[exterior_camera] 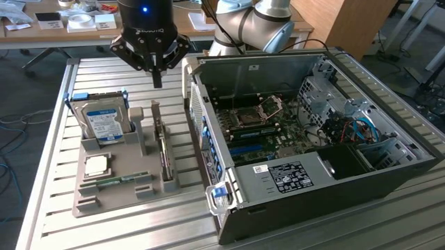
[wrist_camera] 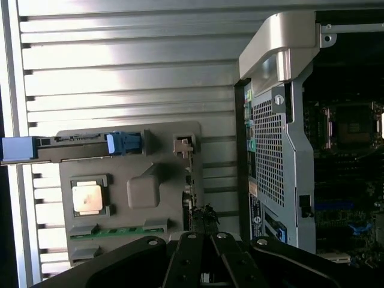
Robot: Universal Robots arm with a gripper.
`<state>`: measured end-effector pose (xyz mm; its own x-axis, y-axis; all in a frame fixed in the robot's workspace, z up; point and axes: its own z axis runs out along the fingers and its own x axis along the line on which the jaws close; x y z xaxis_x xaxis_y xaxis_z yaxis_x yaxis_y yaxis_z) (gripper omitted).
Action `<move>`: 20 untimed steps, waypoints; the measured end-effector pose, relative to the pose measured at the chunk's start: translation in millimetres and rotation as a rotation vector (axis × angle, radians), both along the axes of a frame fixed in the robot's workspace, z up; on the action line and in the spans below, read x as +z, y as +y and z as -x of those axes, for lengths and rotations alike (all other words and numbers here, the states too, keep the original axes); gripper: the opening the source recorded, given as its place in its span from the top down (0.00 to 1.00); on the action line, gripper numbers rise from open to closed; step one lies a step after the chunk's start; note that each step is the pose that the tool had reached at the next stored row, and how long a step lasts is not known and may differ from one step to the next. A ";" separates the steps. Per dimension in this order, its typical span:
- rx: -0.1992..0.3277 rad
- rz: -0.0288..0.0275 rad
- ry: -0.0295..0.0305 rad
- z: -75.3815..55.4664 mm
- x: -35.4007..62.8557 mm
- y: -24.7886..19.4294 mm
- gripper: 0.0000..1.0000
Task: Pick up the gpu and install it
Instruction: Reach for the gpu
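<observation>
Lying at the near end of a grey tray (exterior_camera: 111, 200) on the slatted table (exterior_camera: 139, 229), a RAM stick (exterior_camera: 122, 179) sits flat in its slot, with a CPU (exterior_camera: 97, 165) in a square pocket just behind it. Farther back on the tray, a hard drive (exterior_camera: 104, 122) with a blue label stands upright in a bracket.

The gpu (exterior_camera: 160, 140) stands on its long edge in a slot along the tray's side, on the exterior view's right. It runs front to back between the hard drive's post and the case (exterior_camera: 292, 177), and is not yet installed. In the wrist view it shows edge-on as a thin strip at the tray's margin.

The case lies open just beside the tray, on the exterior view's right, with the motherboard (exterior_camera: 264, 130) and its empty socket exposed.

High above the tray's side, the gripper (exterior_camera: 158, 82) hangs pointing down, roughly in line with the gpu and apart from it. Its fingers are pressed together with nothing between them.

Behind it rises the arm (exterior_camera: 257, 23), and farther off a desk (exterior_camera: 41, 32) carries small boxes.
</observation>
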<state>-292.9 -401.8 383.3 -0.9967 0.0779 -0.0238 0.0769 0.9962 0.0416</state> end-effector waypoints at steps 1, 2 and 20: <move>0.000 0.0002 0.0001 0.0 0.0 -1.4 0.89; 0.000 0.0003 0.0001 0.0 0.0 -2.8 0.89; 0.000 0.0156 0.0000 0.0 -0.2 -21.6 0.89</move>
